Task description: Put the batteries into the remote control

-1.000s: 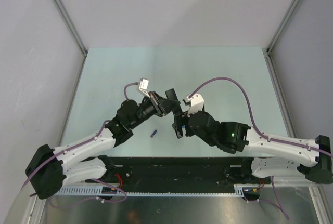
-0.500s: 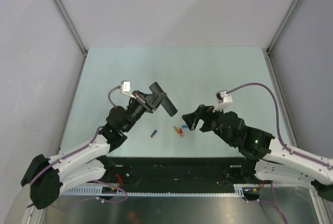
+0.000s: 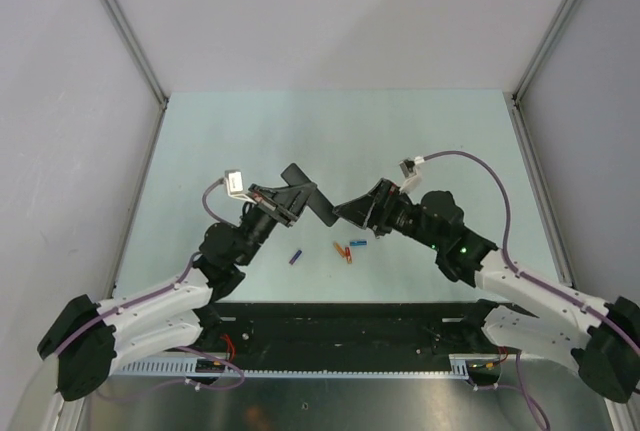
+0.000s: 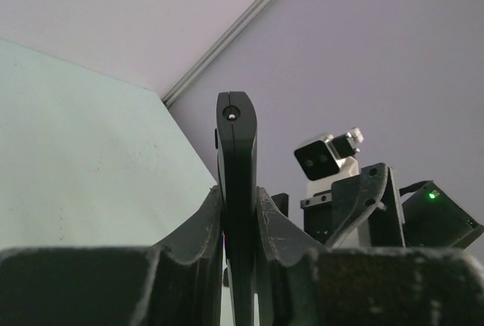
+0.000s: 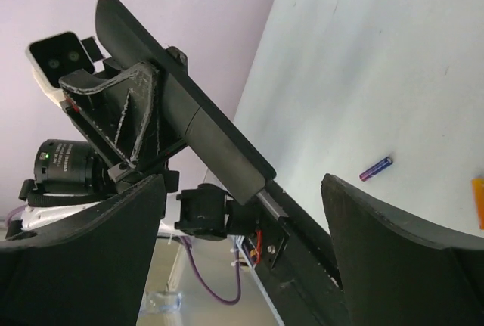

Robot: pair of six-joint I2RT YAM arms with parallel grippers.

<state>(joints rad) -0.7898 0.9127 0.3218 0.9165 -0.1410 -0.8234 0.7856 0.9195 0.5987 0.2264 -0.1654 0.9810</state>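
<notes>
Holding the remote control (image 4: 236, 137) clamped edge-on between its fingers, the left gripper (image 4: 237, 197) presents the bar raised off the table (image 3: 440, 141) with its free end pointing toward the right arm, evidently so a broad face is exposed for loading. Facing it, the right gripper (image 5: 240, 190) is spread wide and carries nothing, the bar lying just ahead of its jaws. Both batteries (image 3: 343, 251) lie unloaded on the table below that gripper, toward the arm bases, a small blue cylinder (image 3: 356, 243) just beside them, so a pickup appears necessary first.
</notes>
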